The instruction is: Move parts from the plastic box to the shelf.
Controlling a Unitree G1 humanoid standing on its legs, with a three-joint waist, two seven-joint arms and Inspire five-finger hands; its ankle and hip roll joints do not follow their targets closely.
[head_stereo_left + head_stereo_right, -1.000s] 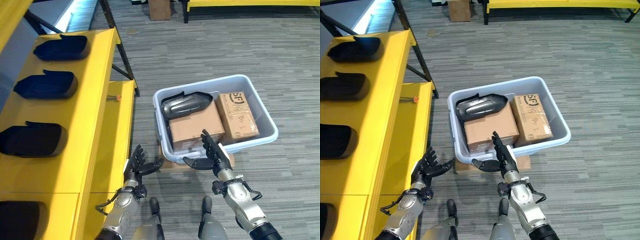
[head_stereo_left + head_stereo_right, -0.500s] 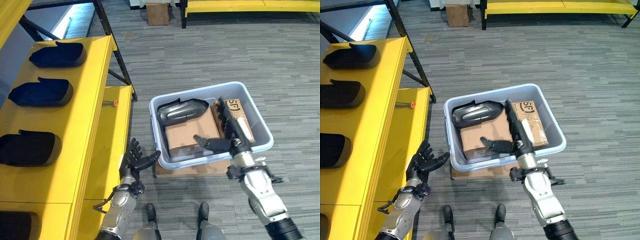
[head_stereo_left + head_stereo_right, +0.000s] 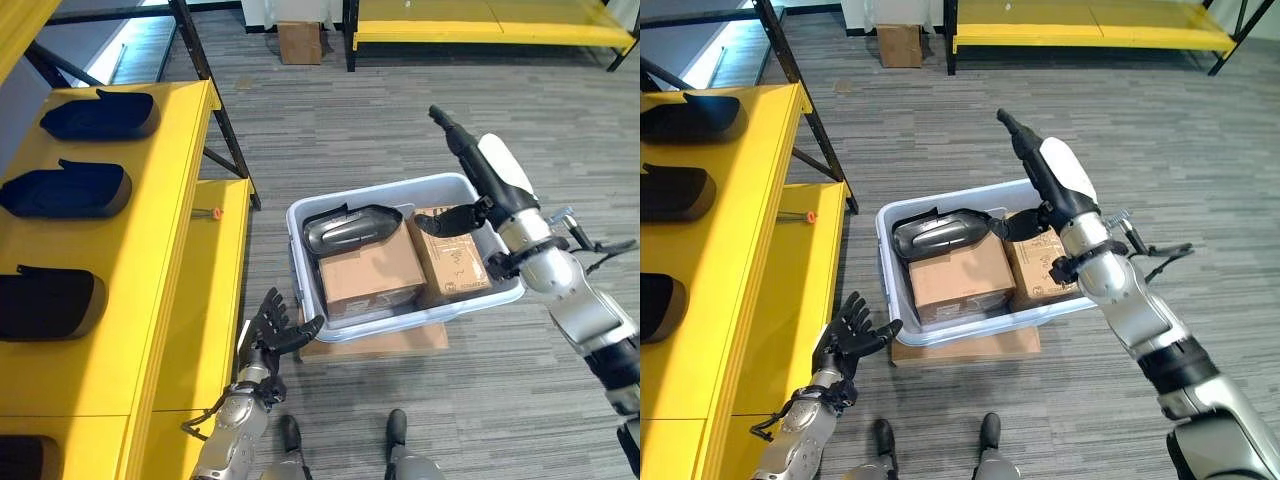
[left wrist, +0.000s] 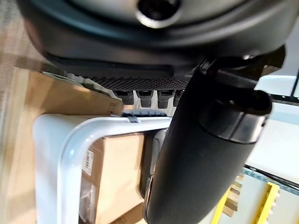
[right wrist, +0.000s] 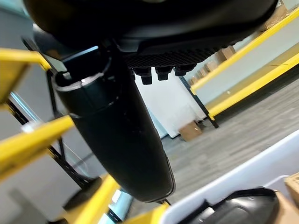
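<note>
A pale plastic box (image 3: 420,318) stands on the floor to the right of the yellow shelf (image 3: 180,230). Inside lie a black and grey moulded part (image 3: 352,226) and two cardboard cartons (image 3: 370,280). My right hand (image 3: 478,168) is raised over the box's far right side, open, with fingers straight and nothing in it. Its thumb (image 5: 121,135) shows in the right wrist view with the part (image 5: 243,207) below. My left hand (image 3: 272,330) hangs open and empty, low between the shelf's lower step and the box's front corner (image 4: 70,140).
Four dark moulded parts (image 3: 65,190) lie in a row on the shelf top. An orange-tipped tool (image 3: 217,213) rests on the lower step. A flat cardboard sheet (image 3: 380,342) lies under the box. A carton (image 3: 298,42) and a yellow rack (image 3: 480,30) stand far back.
My right hand has risen from the box's front rim to high over its far right side, staying open. The left hand has hardly moved. The camera has shifted.
</note>
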